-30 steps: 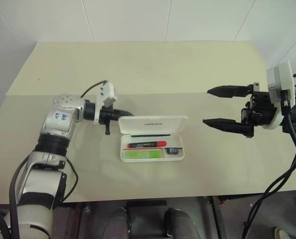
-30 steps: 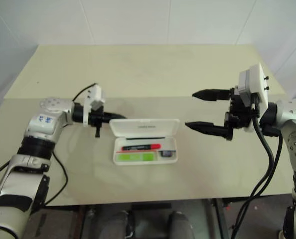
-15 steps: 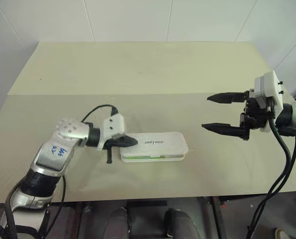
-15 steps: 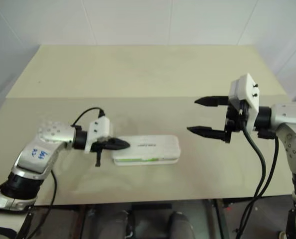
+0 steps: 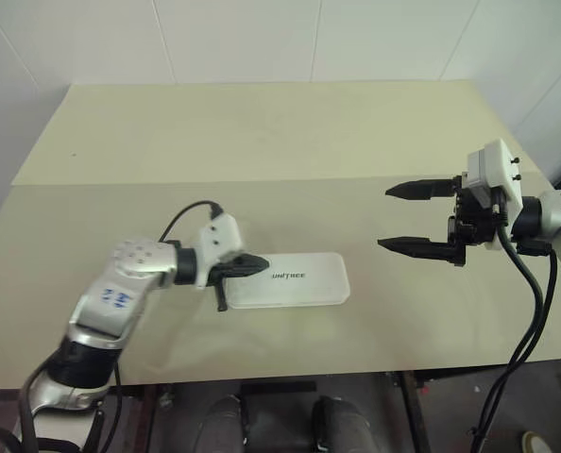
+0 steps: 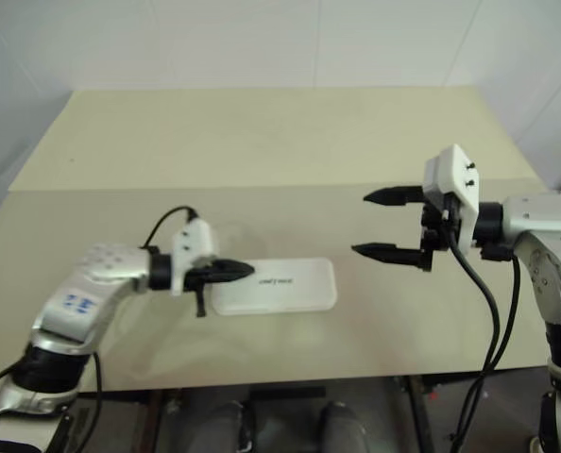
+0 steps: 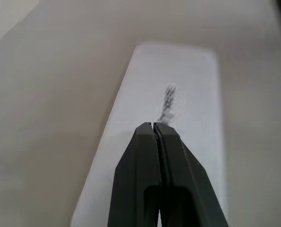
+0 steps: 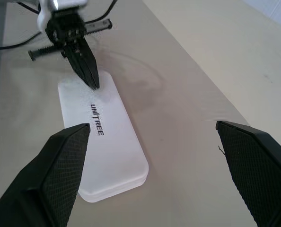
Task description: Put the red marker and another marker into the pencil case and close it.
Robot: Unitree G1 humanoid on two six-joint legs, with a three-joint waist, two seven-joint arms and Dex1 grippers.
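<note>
Left gripper [image 5: 264, 265] jaws pressed together; right gripper [image 5: 411, 217] jaws spread wide.

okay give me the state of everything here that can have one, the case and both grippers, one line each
pencil case: lid shut, lying flat on the table, logo side up.
left gripper: fingers shut, holding nothing, tip over the case's left end; contact can't be judged.
right gripper: fingers wide open, empty, above the table to the right of the case, clear of it.
</note>
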